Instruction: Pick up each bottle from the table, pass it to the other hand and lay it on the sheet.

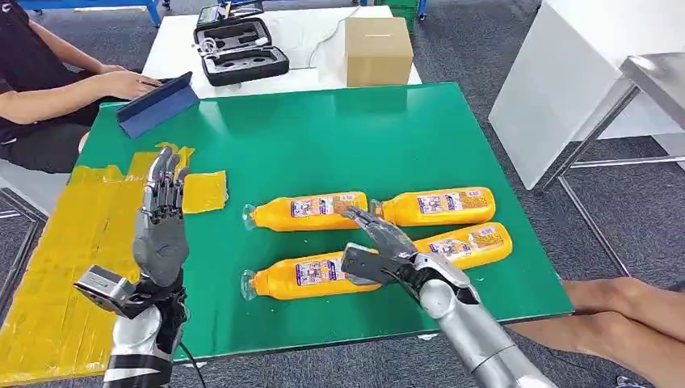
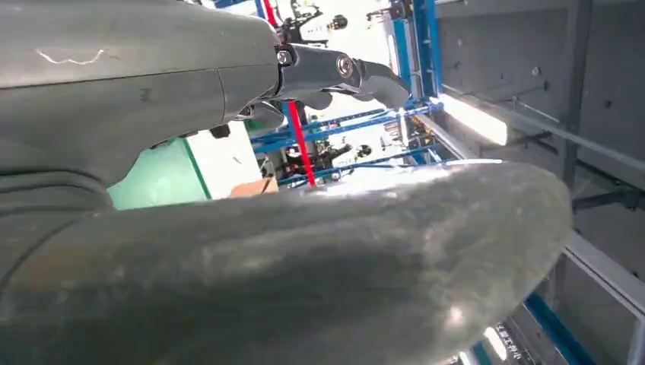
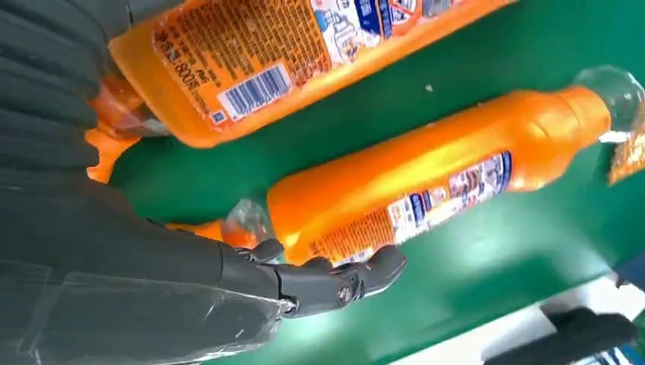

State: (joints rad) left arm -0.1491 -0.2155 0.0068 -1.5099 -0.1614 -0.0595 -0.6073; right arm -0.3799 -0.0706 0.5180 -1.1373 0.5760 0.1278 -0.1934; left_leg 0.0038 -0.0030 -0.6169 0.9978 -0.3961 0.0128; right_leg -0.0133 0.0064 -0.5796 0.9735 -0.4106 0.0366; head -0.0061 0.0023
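Four orange bottles lie on the green table (image 1: 323, 137): far left (image 1: 307, 210), far right (image 1: 436, 206), near left (image 1: 311, 275), near right (image 1: 464, 245). My right hand (image 1: 380, 246) hovers among them over the near left bottle's thick end, fingers apart and holding nothing. In the right wrist view its fingers (image 3: 335, 277) stretch out beside one bottle (image 3: 426, 175), with another bottle (image 3: 304, 53) further off. My left hand (image 1: 161, 218) stands upright and empty by the table's left side, fingers (image 2: 335, 72) straight. The yellow sheet (image 1: 65, 267) covers the table's left edge.
A small yellow patch (image 1: 203, 191) lies beside my left hand. A person's arm (image 1: 73, 93) rests at the far left near a blue case (image 1: 157, 105). Behind are a black case (image 1: 241, 50) and a cardboard box (image 1: 378, 50). Someone's legs (image 1: 614, 311) are near the right corner.
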